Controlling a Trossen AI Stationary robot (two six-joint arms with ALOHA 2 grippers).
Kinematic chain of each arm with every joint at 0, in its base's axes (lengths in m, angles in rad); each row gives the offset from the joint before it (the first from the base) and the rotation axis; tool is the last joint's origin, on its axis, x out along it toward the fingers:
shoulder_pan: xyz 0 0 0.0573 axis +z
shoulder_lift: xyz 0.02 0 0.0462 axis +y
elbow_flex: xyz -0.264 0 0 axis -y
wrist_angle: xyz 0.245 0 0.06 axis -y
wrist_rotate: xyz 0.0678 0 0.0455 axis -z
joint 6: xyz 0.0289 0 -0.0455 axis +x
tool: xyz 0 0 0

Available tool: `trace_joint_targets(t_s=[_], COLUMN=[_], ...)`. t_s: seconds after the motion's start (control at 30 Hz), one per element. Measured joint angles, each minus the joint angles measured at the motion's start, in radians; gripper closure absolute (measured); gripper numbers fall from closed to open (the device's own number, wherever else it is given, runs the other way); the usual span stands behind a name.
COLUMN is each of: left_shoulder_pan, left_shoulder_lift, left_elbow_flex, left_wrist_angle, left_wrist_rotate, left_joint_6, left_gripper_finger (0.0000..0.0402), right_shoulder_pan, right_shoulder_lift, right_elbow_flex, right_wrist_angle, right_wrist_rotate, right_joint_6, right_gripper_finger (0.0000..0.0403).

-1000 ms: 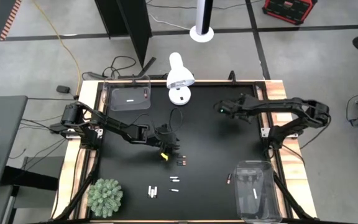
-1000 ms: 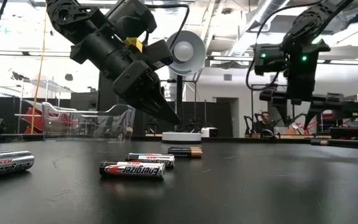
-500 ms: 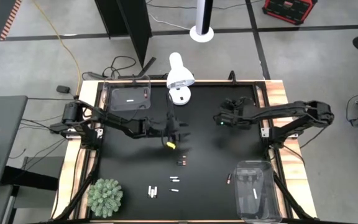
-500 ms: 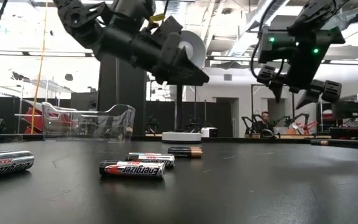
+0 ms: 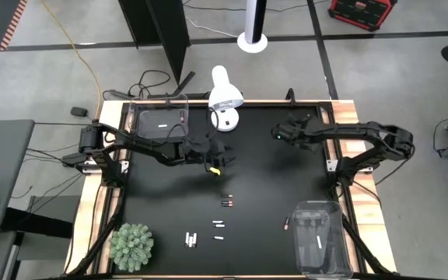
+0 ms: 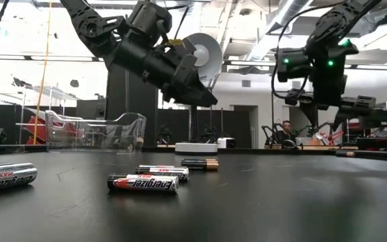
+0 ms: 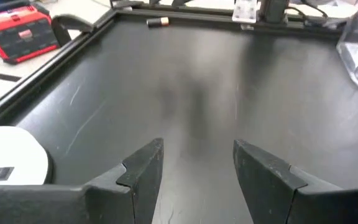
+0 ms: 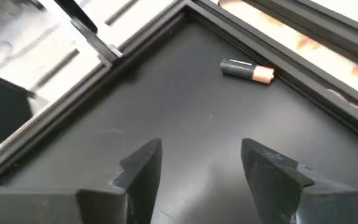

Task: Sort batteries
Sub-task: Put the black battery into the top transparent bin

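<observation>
Several batteries lie loose on the black table: a pair (image 5: 225,202) at the middle, others (image 5: 218,225) (image 5: 190,239) nearer the front, one (image 5: 286,223) beside the near right bin. The low view shows silver ones (image 6: 143,183) (image 6: 163,171) and a dark copper-tipped one (image 6: 200,163) lying flat. My left gripper (image 5: 216,159) (image 7: 197,146) hangs open above the table near the lamp, with nothing between its fingers. My right gripper (image 5: 278,132) (image 8: 201,146) is open over the far right part. A dark copper-ended battery (image 8: 246,70) lies ahead of it by the table's corner frame.
A clear bin (image 5: 162,124) with a few batteries stands at the far left, another clear bin (image 5: 321,237) at the near right. A white lamp (image 5: 225,97) stands at the far edge, its base (image 7: 5,165) beside my left gripper. A green plant (image 5: 132,246) sits at the near left corner.
My left gripper has risen from just above the middle batteries and gone toward the table's far edge and the lamp, tipping from pointing steeply down to nearly level. It stays open. The batteries have not moved.
</observation>
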Motion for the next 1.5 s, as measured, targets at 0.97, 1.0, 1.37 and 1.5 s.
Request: trace_joint_targets(t_s=[0.97,1.0,1.37,1.5], left_shoulder_pan=[-0.001,-0.001,-0.001,-0.001], left_shoulder_lift=[-0.002,-0.002,-0.002,-0.002], left_elbow_flex=[0.0,0.0,0.0,0.0], left_wrist_angle=[-0.048,-0.048,-0.064,-0.064], left_wrist_rotate=[0.002,0.003,0.026,0.026], left_joint_6=[0.046,0.046,0.051,0.054], left_gripper_finger=[0.0213,0.0213,0.0213,0.0213], right_shoulder_pan=[-0.466,-0.474,-0.516,-0.518], right_shoulder_lift=[0.077,0.097,0.21,0.26], right_elbow_flex=[0.191,0.191,0.353,0.407], right_wrist_angle=[-0.11,-0.116,-0.312,-0.325], right_wrist_rotate=[-0.321,-0.329,-0.375,-0.378], right_joint_6=[-0.669,-0.676,-0.735,-0.769], right_gripper_finger=[0.0401,0.0401,0.0402,0.0402])
